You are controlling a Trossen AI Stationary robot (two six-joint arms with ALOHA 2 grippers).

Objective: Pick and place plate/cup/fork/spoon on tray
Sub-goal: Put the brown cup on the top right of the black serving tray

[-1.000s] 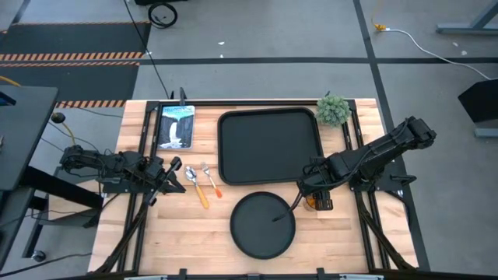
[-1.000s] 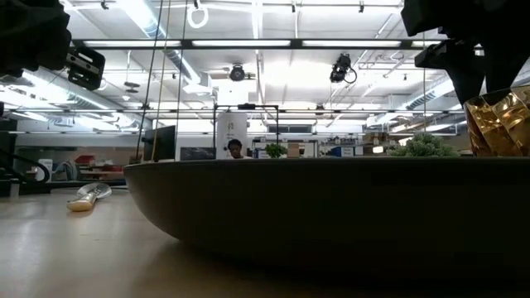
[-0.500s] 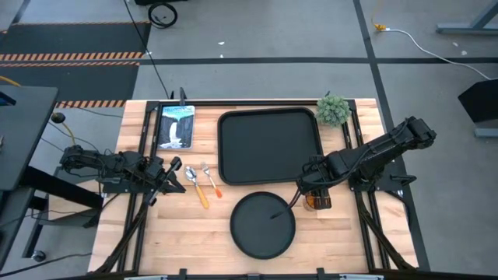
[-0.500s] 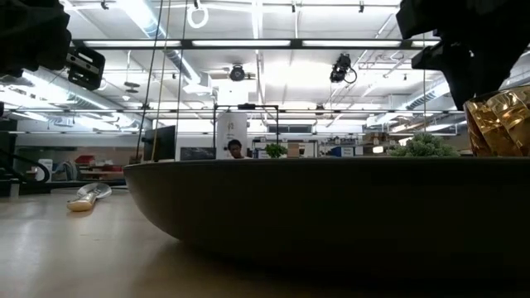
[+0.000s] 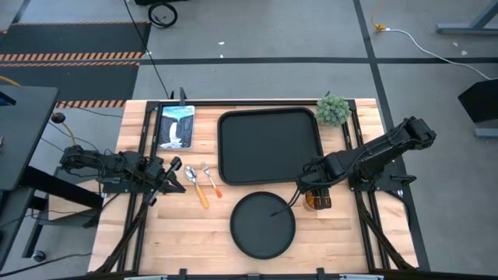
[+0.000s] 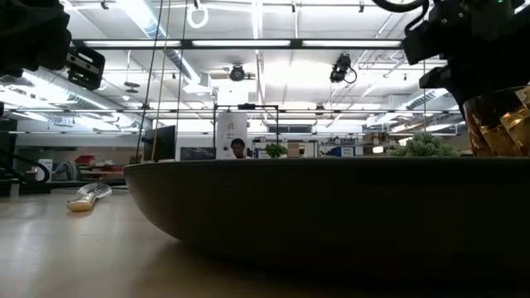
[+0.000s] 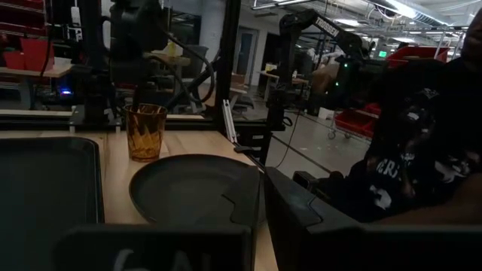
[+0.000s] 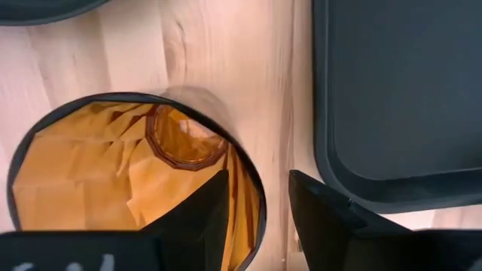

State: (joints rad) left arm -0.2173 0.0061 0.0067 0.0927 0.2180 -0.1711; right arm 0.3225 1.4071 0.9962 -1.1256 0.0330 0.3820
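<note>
Right gripper (image 8: 256, 214): poised directly above the cup (image 8: 135, 177), fingers parted astride its rim, one inside the mouth, one outside; nothing held yet.
Cup: upright on the bench near its right edge, just beside the tray's (image 5: 268, 145) front right corner and right of the plate (image 5: 263, 225).
Key relation: the cup sits straight below the right gripper, mouth facing up; the right arm is far nearer than the left.
Left gripper (image 5: 173, 178): waiting near the bench's left edge; it is shut.
Fork (image 5: 211, 180) and spoon (image 5: 195, 185): side by side between left gripper and tray.
Count: one cup, one plate, one fork, one spoon, one tray; tray holds nothing.
</note>
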